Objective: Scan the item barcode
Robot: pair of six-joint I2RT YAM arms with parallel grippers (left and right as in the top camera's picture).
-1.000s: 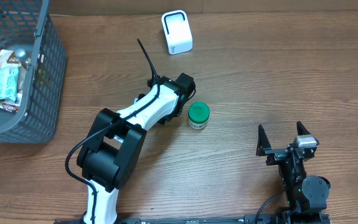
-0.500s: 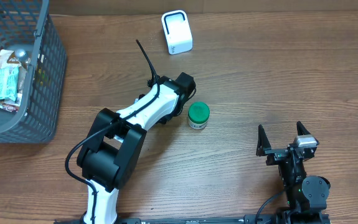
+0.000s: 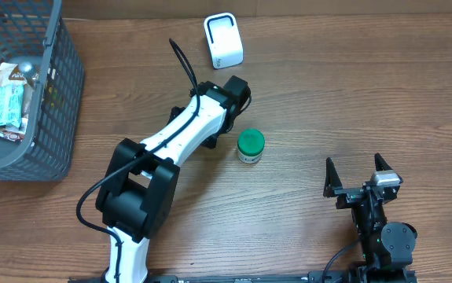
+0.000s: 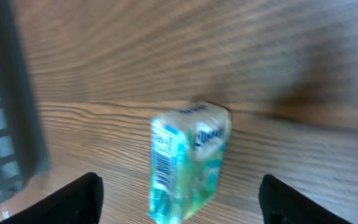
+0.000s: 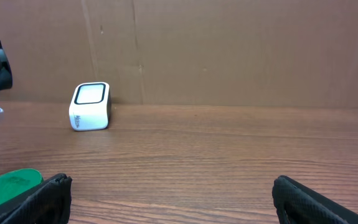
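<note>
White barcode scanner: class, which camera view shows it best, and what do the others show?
Right wrist view: the white barcode scanner stands whole and largest, its window face and side visible. Overhead shows it smaller, from above. The left wrist view does not show it.

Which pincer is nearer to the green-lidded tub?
Left. The left pincer is just beyond the green-lidded tub, slightly to its left; the right pincer sits well off to its right.

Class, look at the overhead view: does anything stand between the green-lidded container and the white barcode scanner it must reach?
No loose object lies on the table between the green-lidded container and the white barcode scanner. Only the left arm's wrist end hangs over that stretch, close to the direct line.
</note>
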